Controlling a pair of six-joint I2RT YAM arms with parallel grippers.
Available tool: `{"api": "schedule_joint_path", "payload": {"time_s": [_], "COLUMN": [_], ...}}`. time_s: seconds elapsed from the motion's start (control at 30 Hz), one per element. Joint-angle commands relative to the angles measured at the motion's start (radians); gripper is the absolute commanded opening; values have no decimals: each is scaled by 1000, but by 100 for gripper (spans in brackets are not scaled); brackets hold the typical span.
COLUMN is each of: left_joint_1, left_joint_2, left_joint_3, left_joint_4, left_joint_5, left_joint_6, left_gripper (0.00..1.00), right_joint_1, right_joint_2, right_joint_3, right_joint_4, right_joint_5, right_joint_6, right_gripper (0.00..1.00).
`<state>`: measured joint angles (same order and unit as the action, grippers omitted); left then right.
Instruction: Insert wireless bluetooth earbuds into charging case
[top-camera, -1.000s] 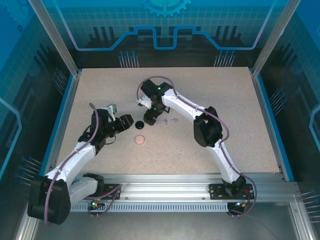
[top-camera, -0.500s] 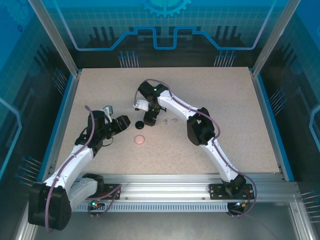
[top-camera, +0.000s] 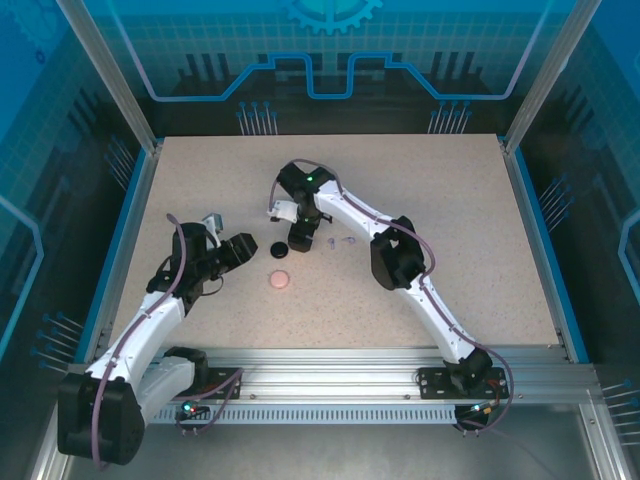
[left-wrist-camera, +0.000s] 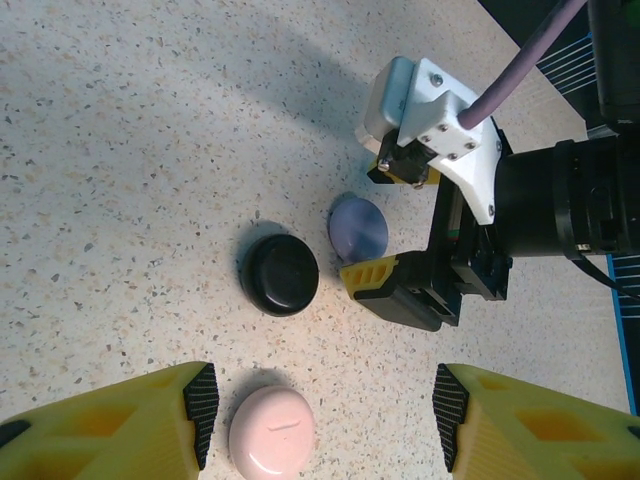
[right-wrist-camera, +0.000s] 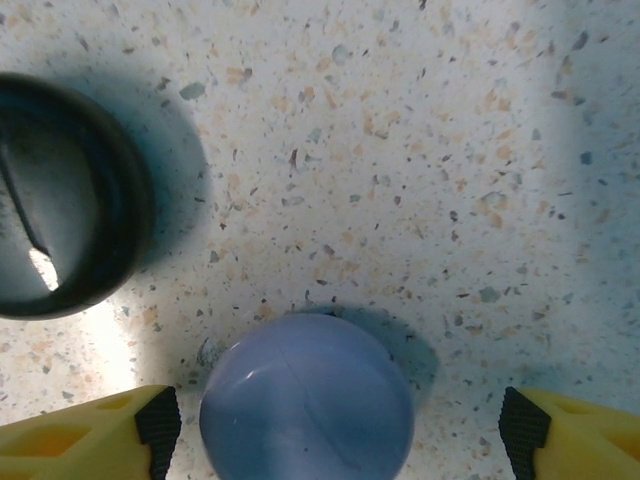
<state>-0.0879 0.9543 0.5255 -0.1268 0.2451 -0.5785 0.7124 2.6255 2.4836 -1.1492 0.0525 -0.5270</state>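
Three round charging cases lie shut mid-table: black (top-camera: 280, 248) (left-wrist-camera: 280, 274), pink (top-camera: 280, 281) (left-wrist-camera: 271, 432) and lilac (left-wrist-camera: 358, 227) (right-wrist-camera: 307, 410). Two tiny lilac earbuds (top-camera: 339, 241) lie on the table just right of the right gripper. My right gripper (top-camera: 299, 239) (right-wrist-camera: 340, 435) is open and straddles the lilac case, with a gap on each side. The black case (right-wrist-camera: 60, 210) sits to its left. My left gripper (top-camera: 238, 249) (left-wrist-camera: 325, 420) is open, and the pink case shows just inside its left finger (left-wrist-camera: 200, 415), apart from it.
Speckled tabletop (top-camera: 440, 210) with a blue raised rim along the left and right sides and free room to the right and far side. The right arm's yellow fingertip (left-wrist-camera: 375, 275) and camera mount (left-wrist-camera: 430, 110) stand close beside the lilac case.
My left arm has drawn back a little toward the left, away from the black case. The right gripper has shifted slightly left and settled over the lilac case, jaws a touch narrower.
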Motion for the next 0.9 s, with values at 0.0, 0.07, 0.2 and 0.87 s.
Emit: {"api": "schedule_joint_path", "payload": {"time_s": [0.0, 0.07, 0.2, 0.87], "left_joint_1": [11, 11, 13, 14], "left_joint_2": [0, 6, 17, 12], "left_joint_3": [-10, -10, -10, -12], "left_joint_4": [-14, -14, -11, -12], "left_joint_5": [25, 27, 28, 28], "left_joint_6": [16, 18, 19, 22], "left_gripper": [61, 61, 61, 61], "right_joint_1": [-7, -8, -4, 22], "right_joint_2": [34, 39, 44, -58], "right_joint_3": [31, 30, 29, -157], "right_joint_4": [-94, -93, -97, -29], "right_joint_5": [46, 43, 33, 132], "right_joint_6": [-359, -361, -363, -369], "right_gripper": [85, 84, 82, 61]}}
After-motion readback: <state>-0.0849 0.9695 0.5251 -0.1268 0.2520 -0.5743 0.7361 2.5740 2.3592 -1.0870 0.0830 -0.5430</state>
